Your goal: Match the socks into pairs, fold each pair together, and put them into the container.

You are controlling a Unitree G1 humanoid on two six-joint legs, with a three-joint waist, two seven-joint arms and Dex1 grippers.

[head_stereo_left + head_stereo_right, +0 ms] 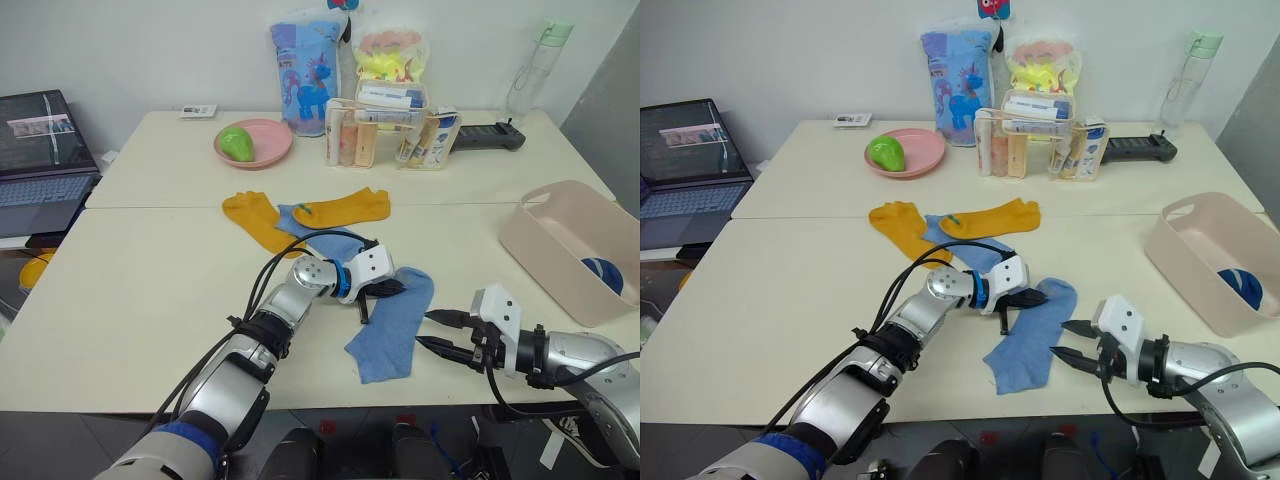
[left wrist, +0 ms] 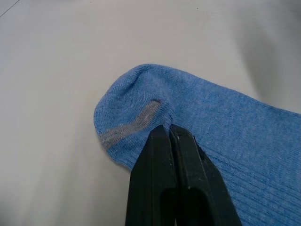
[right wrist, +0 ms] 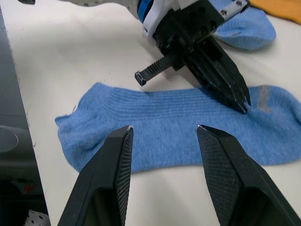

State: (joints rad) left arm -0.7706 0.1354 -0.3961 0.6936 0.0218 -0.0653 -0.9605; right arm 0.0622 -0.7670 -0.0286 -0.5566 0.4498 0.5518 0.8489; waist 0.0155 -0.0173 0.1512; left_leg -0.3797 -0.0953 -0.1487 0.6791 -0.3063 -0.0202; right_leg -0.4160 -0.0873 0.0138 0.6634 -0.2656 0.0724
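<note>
The cream-white counter [image 1: 130, 290] carries all task items. The pale pink-beige rectangular plastic container [image 1: 560, 240] stands on the counter well beyond the right gripper, on its outer side; a dark navy sock bundle [image 1: 603, 274] lies inside it.

The left gripper [image 1: 1038, 296] has its black fingers [image 2: 171, 155] clenched together on the toe end of a light blue knit ankle sock [image 1: 1032, 335], pinching the fabric next to its grey toe stripe [image 2: 129, 127]. This sock lies flat on the counter and extends from the left fingertips back toward the counter's near edge. The right wrist view shows the left fingertips pressing into the sock close to the grey stripe.

The right gripper [image 1: 1071, 341] hovers just beside the long edge of the same sock, with its black fingers [image 3: 117, 165] released and spread apart; nothing is between them. The sock lies directly ahead of these fingertips, not touching them.

A second light blue sock [image 1: 310, 235] lies behind the left gripper, partly under its wrist cable. Two mustard yellow knit ankle socks lie beyond it: one yellow sock [image 1: 255, 218] to the left of the left fingers, the other yellow sock [image 1: 345, 208] straight beyond them; both overlap the second blue sock.

Farther off stand a clear plastic organizer with bottles [image 1: 385, 130] and a round pink plate [image 1: 253, 143] holding a green object [image 1: 236, 142].
</note>
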